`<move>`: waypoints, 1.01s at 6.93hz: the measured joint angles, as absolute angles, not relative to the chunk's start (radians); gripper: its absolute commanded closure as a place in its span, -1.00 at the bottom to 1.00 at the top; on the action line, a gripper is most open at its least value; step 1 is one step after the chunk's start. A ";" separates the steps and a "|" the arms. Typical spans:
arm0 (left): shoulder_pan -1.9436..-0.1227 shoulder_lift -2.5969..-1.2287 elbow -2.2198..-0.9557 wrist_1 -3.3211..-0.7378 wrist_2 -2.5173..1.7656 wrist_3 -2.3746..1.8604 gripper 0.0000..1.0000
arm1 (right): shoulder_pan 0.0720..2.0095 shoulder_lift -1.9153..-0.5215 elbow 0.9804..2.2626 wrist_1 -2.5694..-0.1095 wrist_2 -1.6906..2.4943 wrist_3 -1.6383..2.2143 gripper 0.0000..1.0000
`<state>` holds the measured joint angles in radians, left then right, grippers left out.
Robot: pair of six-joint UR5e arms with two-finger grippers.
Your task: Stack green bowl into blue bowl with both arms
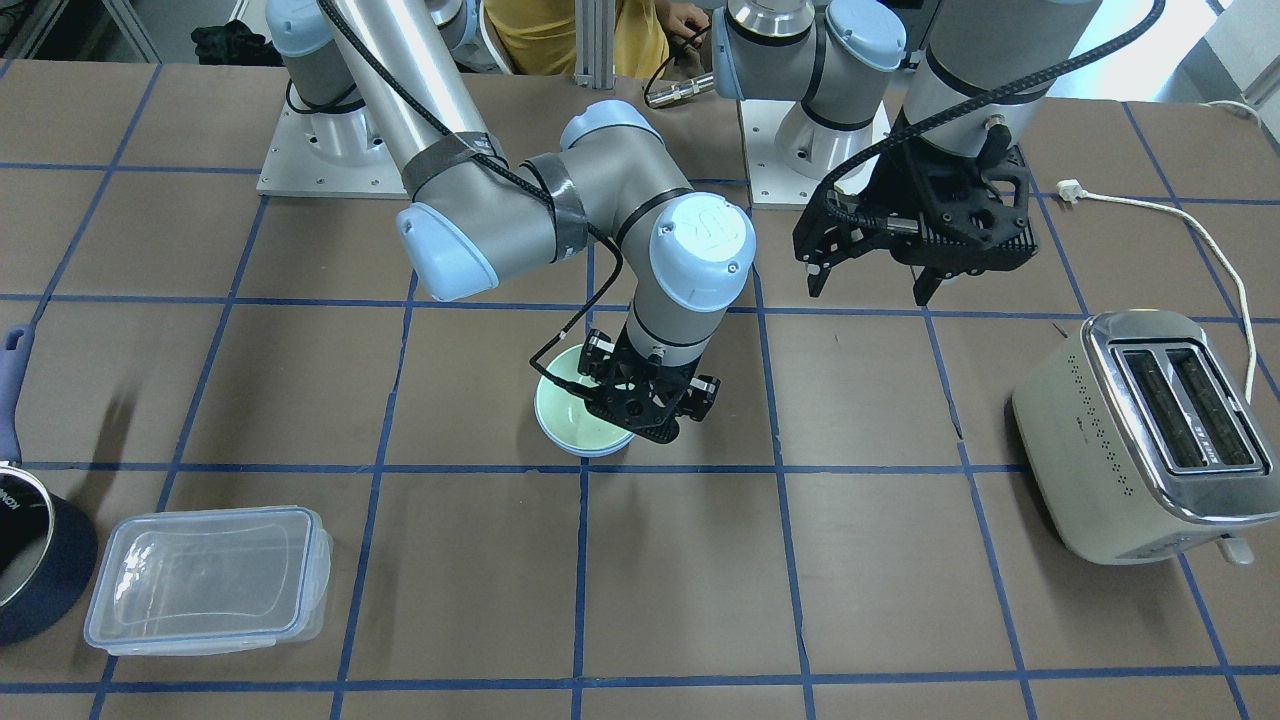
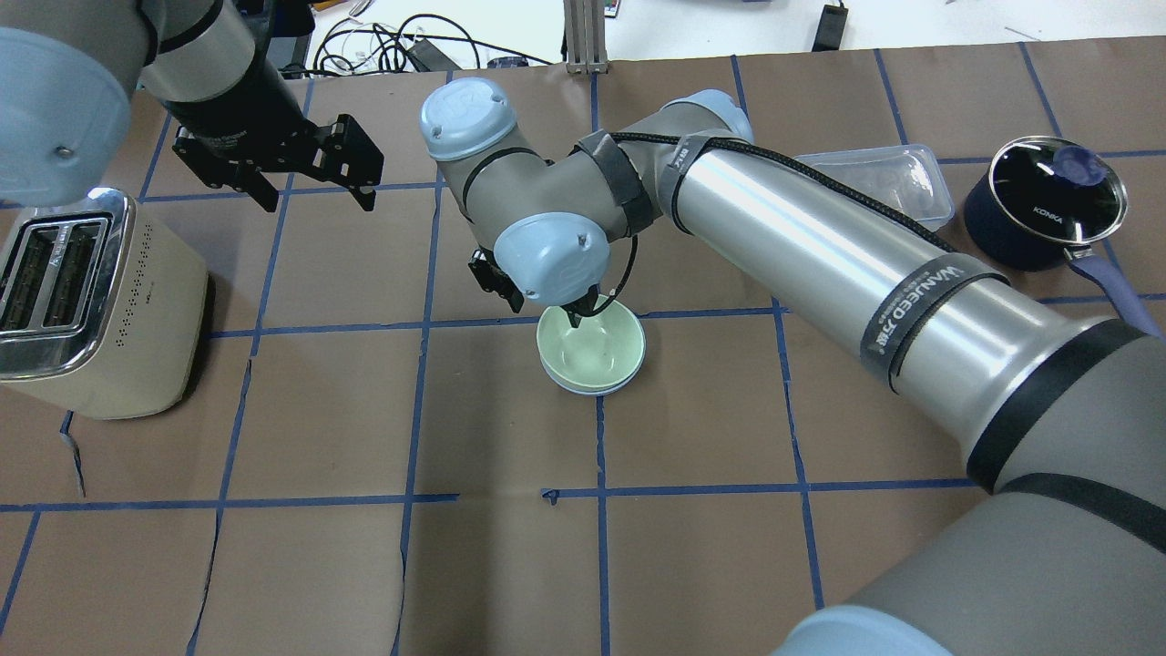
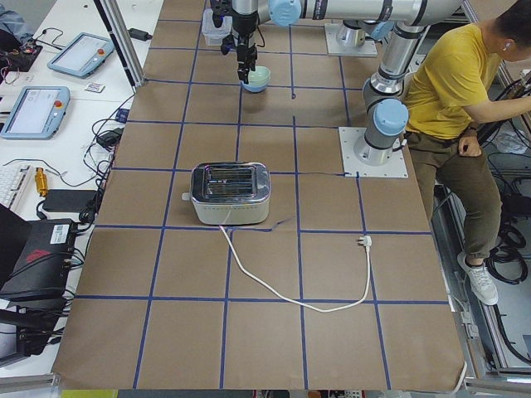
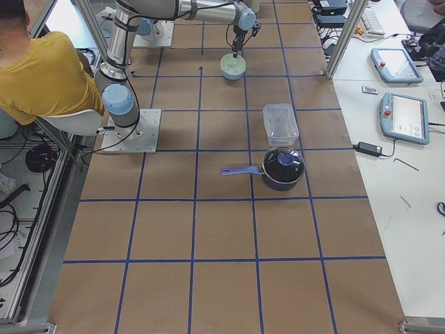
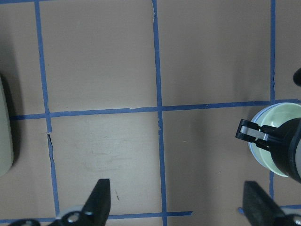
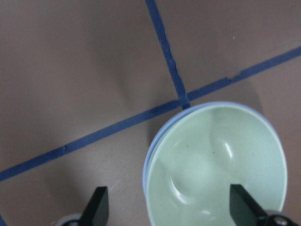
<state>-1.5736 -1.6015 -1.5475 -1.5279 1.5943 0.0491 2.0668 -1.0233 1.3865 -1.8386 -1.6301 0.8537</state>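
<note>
The green bowl (image 2: 592,344) sits nested inside the blue bowl (image 2: 583,389), of which only a thin rim shows, near the table's middle. My right gripper (image 6: 171,207) hangs just over the bowls' rim and is open. One fingertip (image 6: 244,202) is over the green bowl's (image 6: 221,165) inside and the other is outside it over the table. It holds nothing. The wrist hides part of the bowls in the front view (image 1: 565,415). My left gripper (image 1: 868,288) is open and empty, raised over bare table away from the bowls; it also shows in the overhead view (image 2: 319,200).
A cream toaster (image 2: 82,301) stands on my left side, its white cable (image 1: 1215,250) trailing behind. A clear plastic container (image 2: 884,178) and a dark navy saucepan (image 2: 1043,205) sit on my right side. A person in yellow (image 3: 456,83) sits beside the robot's bases.
</note>
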 measured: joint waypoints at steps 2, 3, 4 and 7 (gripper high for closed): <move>-1.574 -1.602 -1.545 -1.528 1.594 0.049 -1.00 | 1.946 -1.090 1.380 -1.822 -1.616 0.709 -1.00; -1.575 -1.604 -1.543 -1.533 1.593 0.046 -1.00 | 1.883 -1.131 1.382 -1.792 -1.605 0.638 -0.99; -1.576 -1.607 -1.538 -1.544 1.593 0.025 -1.00 | 1.827 -1.175 1.388 -1.752 -1.600 0.545 -0.97; -1.579 -1.615 -1.517 -1.561 1.595 -0.071 -1.00 | 1.649 -1.387 1.495 -1.652 -1.597 0.183 -0.97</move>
